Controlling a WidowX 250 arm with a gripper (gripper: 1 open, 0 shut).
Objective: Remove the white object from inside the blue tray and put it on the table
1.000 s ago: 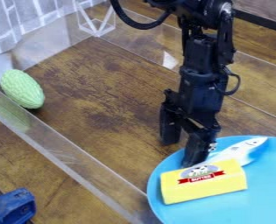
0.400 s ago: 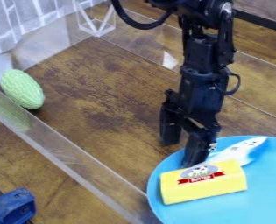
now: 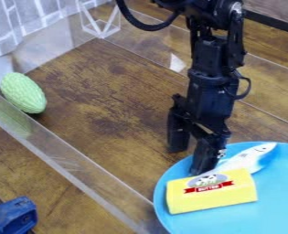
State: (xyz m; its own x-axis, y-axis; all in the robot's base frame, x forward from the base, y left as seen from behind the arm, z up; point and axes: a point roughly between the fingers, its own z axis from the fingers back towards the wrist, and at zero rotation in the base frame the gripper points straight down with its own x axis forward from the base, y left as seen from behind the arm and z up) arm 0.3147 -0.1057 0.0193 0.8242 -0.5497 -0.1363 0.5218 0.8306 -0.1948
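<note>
Claw [image 3: 193, 143] hangs fully spread, empty, one finger over the rim of the blue tray [image 3: 171, 187]. White object [image 3: 249, 159] lies inside that tray beside a yellow block [image 3: 213, 191]. Green fruit [image 3: 23, 92] sits well apart.

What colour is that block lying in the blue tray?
The block is yellow, with a red and white label; the single camera view shows it clearly.
</note>
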